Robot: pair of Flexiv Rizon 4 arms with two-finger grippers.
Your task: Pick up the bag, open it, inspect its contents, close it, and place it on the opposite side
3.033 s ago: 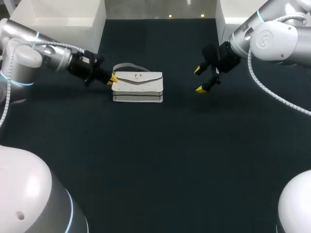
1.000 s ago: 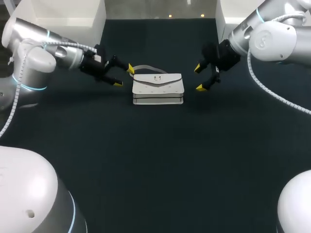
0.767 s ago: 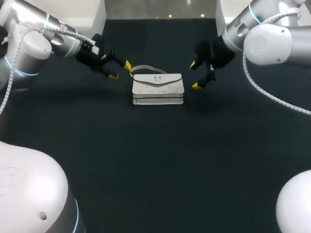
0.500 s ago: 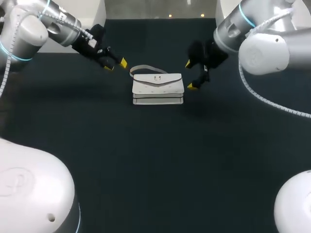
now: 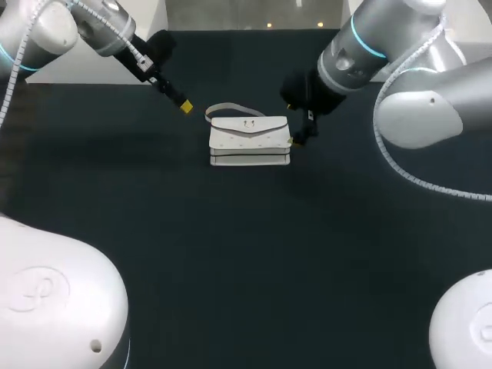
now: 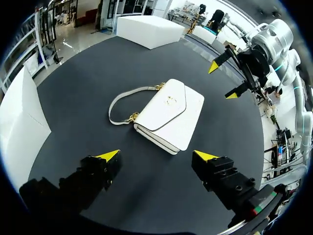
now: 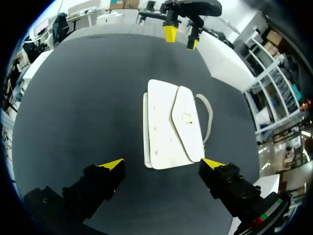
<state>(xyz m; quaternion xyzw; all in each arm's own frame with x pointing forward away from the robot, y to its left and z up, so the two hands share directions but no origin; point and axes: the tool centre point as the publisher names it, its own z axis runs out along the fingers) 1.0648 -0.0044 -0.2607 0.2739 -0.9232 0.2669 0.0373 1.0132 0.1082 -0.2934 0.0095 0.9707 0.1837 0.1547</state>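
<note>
The bag (image 5: pixel 250 140) lies flat on the table (image 5: pixel 231 254), flap (image 7: pixel 188 122) up. That leaves the clasp reachable from above, and the strap (image 6: pixel 120 100) loops free on the cloth at the flap side, out of the way of a grip on the body.

Your right gripper (image 7: pixel 162 163) hangs over the bag's near end, fingers spread wide. The end shows just ahead of and between the tips, with neither finger touching it. The spread is narrower than the bag, but the pose looks like a line-up to take that end – a judgement, not a contact.

Your left gripper (image 6: pixel 156 155) is also spread and holds nothing. The bag is well ahead of its fingers, set at a slant to them, strap end nearer the left finger. It probably hangs back to leave the right arm room and to be free for the flap afterwards.

The pick-up is not yet done – the bag rests fully on the table. Mind the strap: it could snag a finger when the bag lifts.
</note>
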